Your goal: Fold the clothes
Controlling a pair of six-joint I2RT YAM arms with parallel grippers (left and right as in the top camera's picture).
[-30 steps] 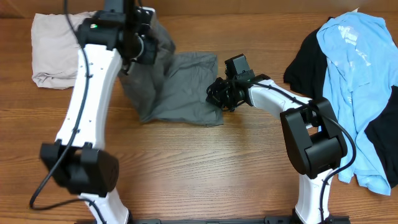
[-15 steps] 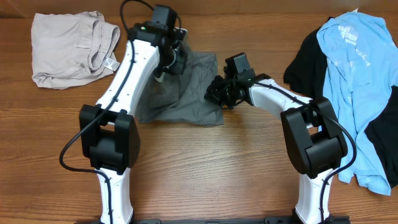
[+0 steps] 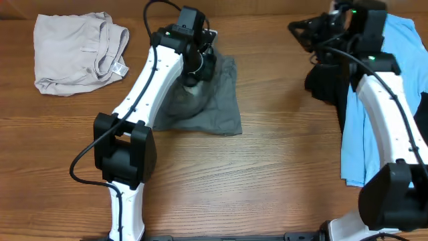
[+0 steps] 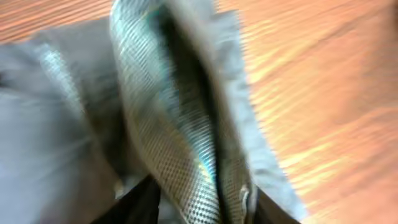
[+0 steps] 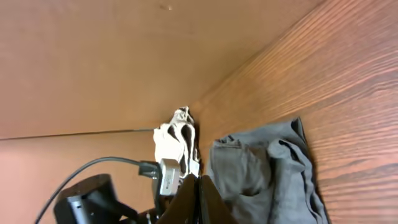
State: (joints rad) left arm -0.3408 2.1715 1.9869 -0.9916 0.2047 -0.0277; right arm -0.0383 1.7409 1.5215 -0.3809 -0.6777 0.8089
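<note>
A dark grey garment (image 3: 207,110) lies on the wooden table at centre, partly folded over. My left gripper (image 3: 198,65) is over its back part and is opening over a raised fold of the grey cloth (image 4: 186,143), which fills the left wrist view between the fingers (image 4: 205,202). My right gripper (image 3: 299,29) is raised at the back right, away from the grey garment, with its fingers (image 5: 199,183) pressed together and empty. The right wrist view looks across the table at the grey garment (image 5: 267,174).
A folded beige garment (image 3: 70,50) lies at the back left and also shows in the right wrist view (image 5: 180,134). A light blue shirt (image 3: 394,47) lies over black clothes (image 3: 321,84) at the right edge. The left arm (image 3: 147,87) spans the table's middle left.
My left gripper carried the grey fold from the back left to the right over the garment. My right gripper left the garment's right edge and swung up to the back right.
</note>
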